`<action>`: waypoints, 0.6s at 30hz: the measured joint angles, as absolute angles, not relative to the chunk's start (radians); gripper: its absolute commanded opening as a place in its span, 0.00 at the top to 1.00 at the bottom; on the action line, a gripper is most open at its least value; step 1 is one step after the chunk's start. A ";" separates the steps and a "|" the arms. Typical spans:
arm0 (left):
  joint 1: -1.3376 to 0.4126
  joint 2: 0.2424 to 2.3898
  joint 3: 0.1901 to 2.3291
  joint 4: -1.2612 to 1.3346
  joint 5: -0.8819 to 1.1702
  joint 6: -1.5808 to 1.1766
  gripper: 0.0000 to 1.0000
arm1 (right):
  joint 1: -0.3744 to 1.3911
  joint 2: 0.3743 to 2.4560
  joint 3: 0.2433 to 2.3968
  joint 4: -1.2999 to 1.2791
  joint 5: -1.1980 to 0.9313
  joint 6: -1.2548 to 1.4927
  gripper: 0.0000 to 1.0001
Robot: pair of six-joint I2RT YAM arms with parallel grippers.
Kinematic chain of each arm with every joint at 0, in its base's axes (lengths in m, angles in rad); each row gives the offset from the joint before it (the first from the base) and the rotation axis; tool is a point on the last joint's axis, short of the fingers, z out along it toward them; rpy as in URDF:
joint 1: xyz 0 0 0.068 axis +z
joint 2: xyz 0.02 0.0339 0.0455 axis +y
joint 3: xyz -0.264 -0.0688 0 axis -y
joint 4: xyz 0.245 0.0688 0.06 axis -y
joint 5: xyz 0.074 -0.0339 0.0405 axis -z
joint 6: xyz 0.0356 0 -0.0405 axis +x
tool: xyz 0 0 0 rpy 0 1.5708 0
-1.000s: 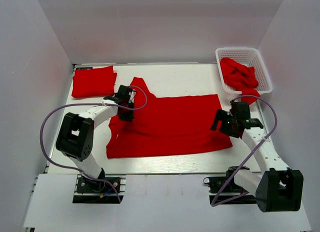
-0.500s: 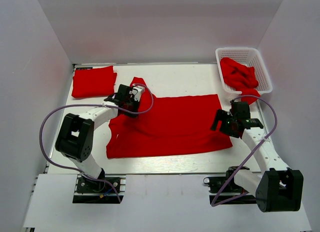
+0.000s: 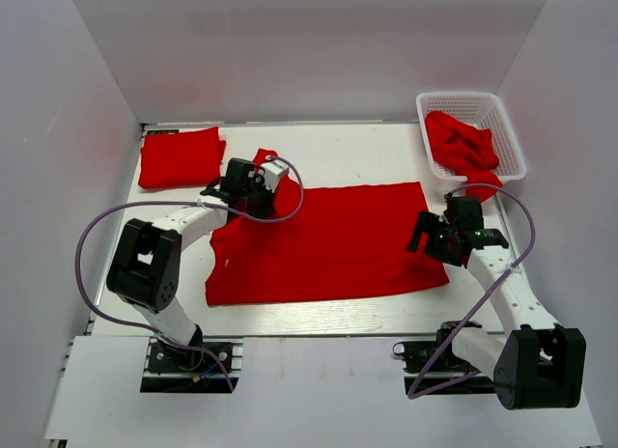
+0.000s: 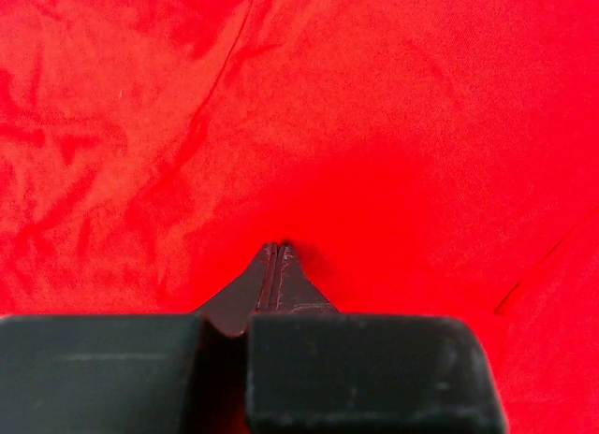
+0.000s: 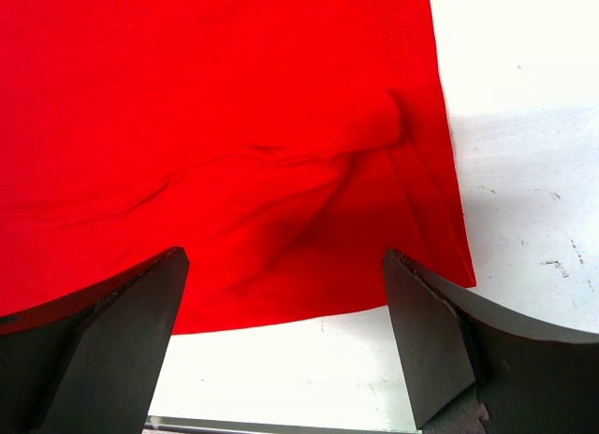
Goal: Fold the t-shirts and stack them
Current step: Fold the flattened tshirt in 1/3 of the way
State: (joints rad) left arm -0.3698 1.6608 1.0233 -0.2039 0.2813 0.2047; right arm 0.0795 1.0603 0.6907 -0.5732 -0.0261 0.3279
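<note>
Your left gripper (image 4: 271,258) is pinching the t-shirt (image 3: 338,238), jaws clamped on cloth. Your right gripper (image 5: 281,266) is hovering over its corner, jaws apart.

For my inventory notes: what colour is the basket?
The basket is white; top external view shows it best.

Left hand (image 4: 274,251) tight on red t-shirt (image 4: 393,125)

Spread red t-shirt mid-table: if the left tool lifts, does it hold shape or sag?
Probably sags: the spread t-shirt puckers into the shut left tool, so it should drape from that pinch. The creases near its edge under the open right tool suggest pushing would bunch it, not slide it.
</note>
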 measured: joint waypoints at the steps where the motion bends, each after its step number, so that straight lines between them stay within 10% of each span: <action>1: -0.370 1.661 1.023 -0.200 0.286 0.210 1.00 | 0.080 1.060 0.691 -0.573 -0.026 0.328 0.10; 5: -0.370 1.662 1.023 -0.191 0.291 0.230 0.96 | 0.080 1.065 0.691 -0.571 -0.026 0.327 0.10; 6: -0.370 1.663 1.023 -0.188 0.287 0.233 0.85 | 0.080 1.067 0.691 -0.570 -0.026 0.327 0.10; 8: -0.369 1.672 1.028 -0.187 0.270 0.241 0.29 | 0.080 1.071 0.691 -0.567 -0.026 0.327 0.10; 11: -0.369 1.704 1.053 -0.187 0.229 0.220 0.00 | 0.080 1.074 0.691 -0.567 -0.026 0.327 0.10; 18: -0.365 1.741 1.105 -0.179 0.053 0.162 0.00 | 0.080 1.076 0.712 -0.567 0.006 0.325 0.10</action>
State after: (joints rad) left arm -0.3653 1.7412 1.1046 -0.1791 0.0532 0.1616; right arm 0.0795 1.0756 0.7116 -0.5671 0.0055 0.3248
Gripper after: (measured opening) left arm 0.996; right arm 0.904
